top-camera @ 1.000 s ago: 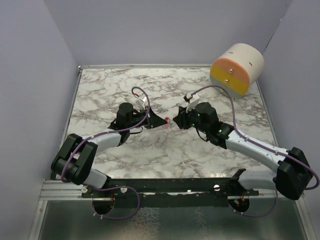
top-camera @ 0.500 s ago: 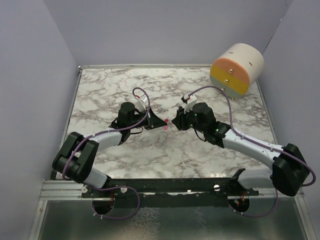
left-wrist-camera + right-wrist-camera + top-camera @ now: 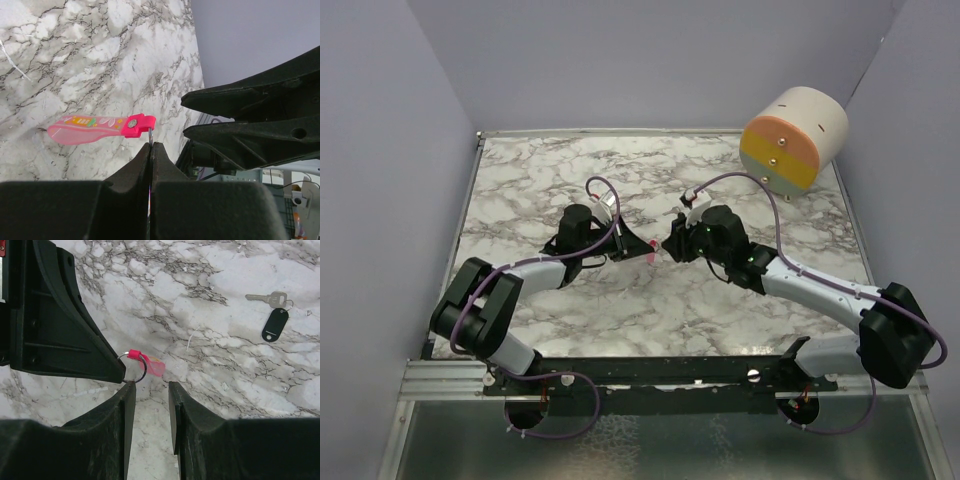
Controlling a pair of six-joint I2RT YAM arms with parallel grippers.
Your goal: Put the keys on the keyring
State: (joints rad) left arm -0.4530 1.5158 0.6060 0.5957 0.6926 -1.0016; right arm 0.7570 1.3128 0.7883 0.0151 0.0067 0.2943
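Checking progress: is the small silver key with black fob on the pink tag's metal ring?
Off. The key lies on the marble, apart from the keyring held by the left gripper.

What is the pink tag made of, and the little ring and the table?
The pink tag looks like glossy plastic: smooth, bright, with printed colours. The little ring seems thin metal wire, grey and shiny. The table looks like marble, white with grey veins, but it could be a printed surface.
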